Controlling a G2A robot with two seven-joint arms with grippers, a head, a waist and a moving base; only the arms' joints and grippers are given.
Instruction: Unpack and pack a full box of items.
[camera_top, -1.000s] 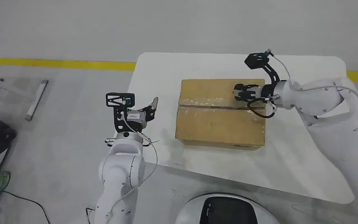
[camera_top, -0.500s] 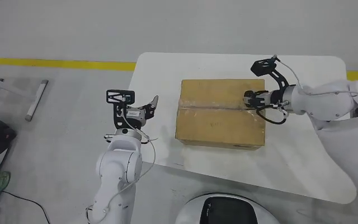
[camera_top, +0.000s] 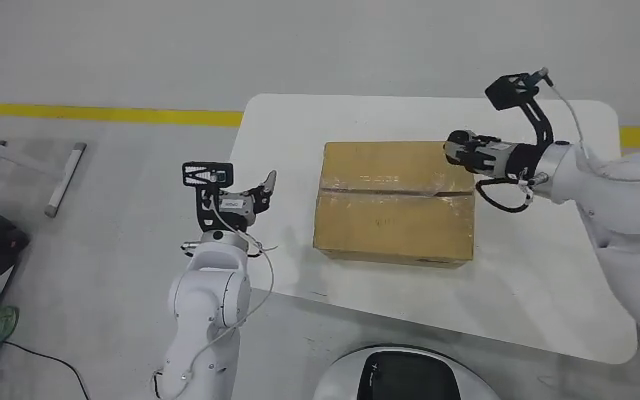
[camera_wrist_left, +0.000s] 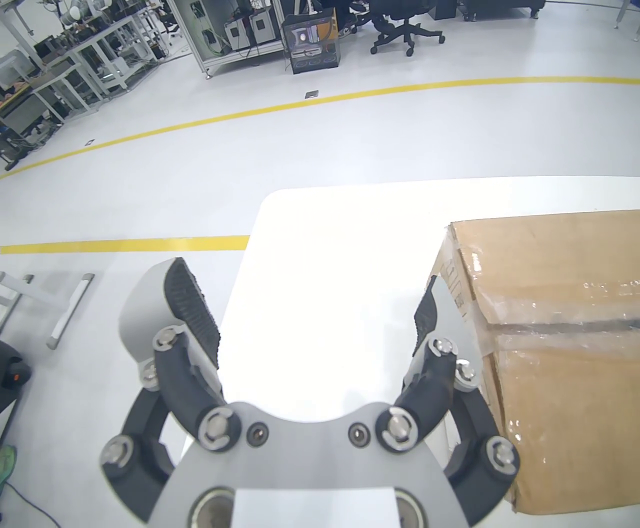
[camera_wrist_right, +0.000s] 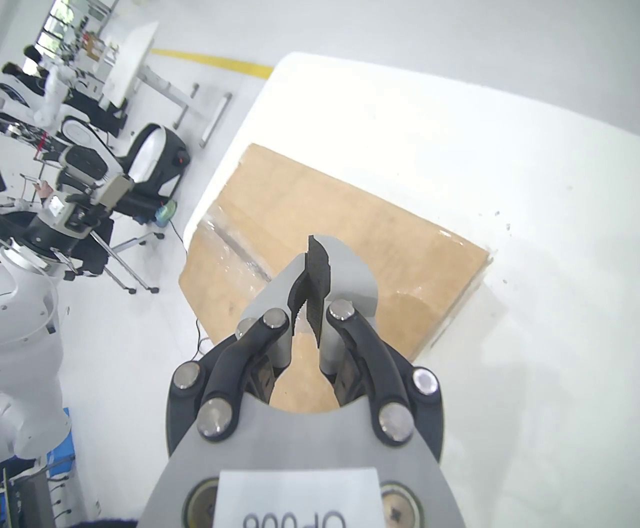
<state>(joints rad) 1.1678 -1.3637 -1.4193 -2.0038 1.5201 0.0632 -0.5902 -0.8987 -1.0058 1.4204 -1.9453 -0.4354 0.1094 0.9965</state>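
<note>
A closed brown cardboard box (camera_top: 395, 200) sits in the middle of the white table (camera_top: 540, 290), its top flaps sealed with clear tape along the centre seam (camera_wrist_left: 565, 327). My right gripper (camera_top: 455, 145) hovers over the box's far right corner, shut with nothing between its pads (camera_wrist_right: 316, 280). The box (camera_wrist_right: 320, 215) lies below it in the right wrist view. My left gripper (camera_top: 262, 190) hangs open off the table's left edge, level with the box and apart from it. Its fingers (camera_wrist_left: 192, 305) frame bare tabletop, and the box (camera_wrist_left: 565, 360) stands just beside them.
The table's left rim (camera_top: 240, 150) runs just past my left gripper, with grey floor and a yellow line (camera_top: 120, 114) beyond. A metal stand (camera_top: 62, 180) lies on the floor to the far left. Open tabletop surrounds the box on the right and near sides.
My right gripper has risen off the box's taped seam and drawn back toward the far right corner. The left arm shifted slightly left.
</note>
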